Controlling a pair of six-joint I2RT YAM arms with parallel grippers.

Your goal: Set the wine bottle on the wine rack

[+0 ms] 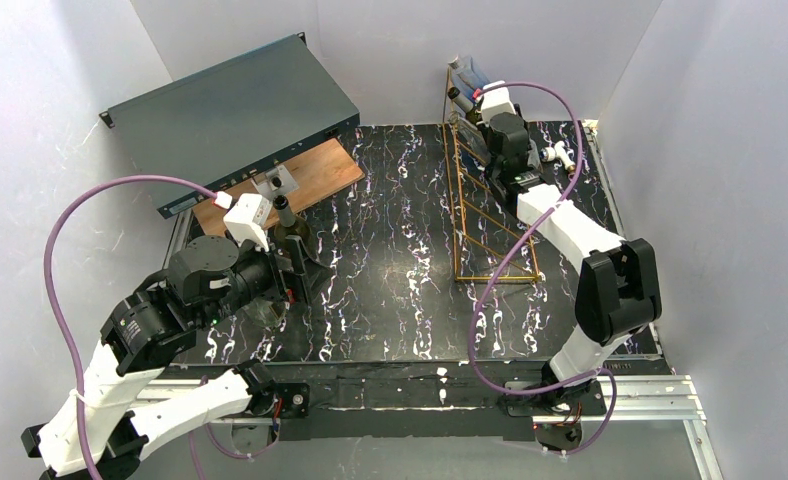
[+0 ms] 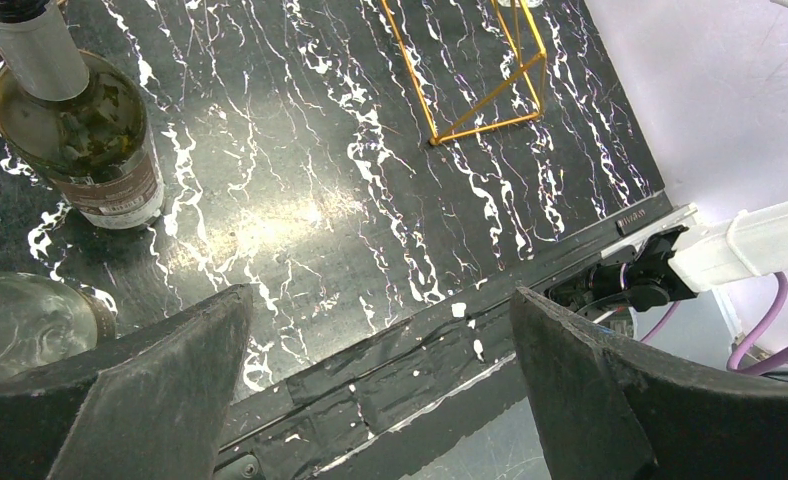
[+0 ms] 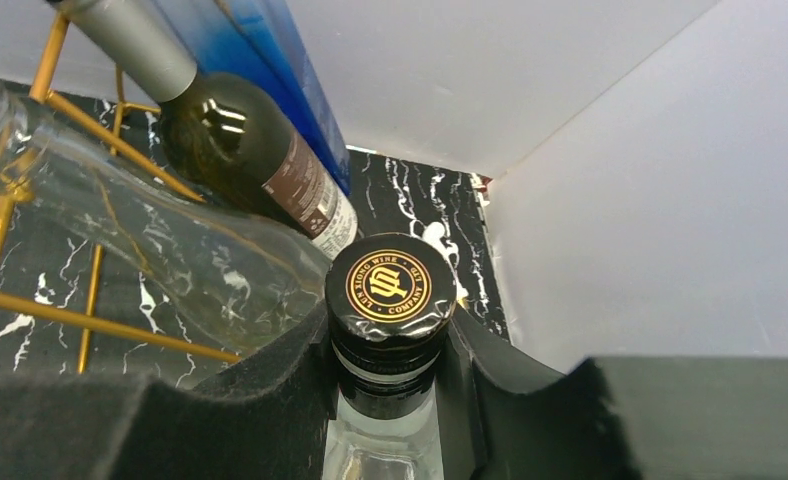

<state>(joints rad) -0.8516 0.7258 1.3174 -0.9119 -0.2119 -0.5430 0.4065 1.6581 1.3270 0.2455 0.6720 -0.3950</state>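
Note:
My right gripper (image 3: 390, 325) is shut on the neck of a clear glass wine bottle, just below its black cap (image 3: 390, 285) with a gold emblem. It holds this bottle beside the gold wire wine rack (image 3: 100, 325) (image 1: 455, 200) at the back right of the table. A dark green bottle with a brown label (image 3: 260, 160), a blue bottle (image 3: 260, 60) and another clear bottle (image 3: 170, 260) lie on the rack. My left gripper (image 2: 380, 300) is open with nothing between its fingers. It hangs near a standing green bottle (image 2: 80, 140) (image 1: 285, 215).
A dark grey metal box (image 1: 230, 115) rests tilted on a wooden board (image 1: 320, 170) at the back left. A clear glass bottle (image 2: 20, 320) sits close to my left finger. White walls enclose the table on three sides. Purple cables loop from both arms.

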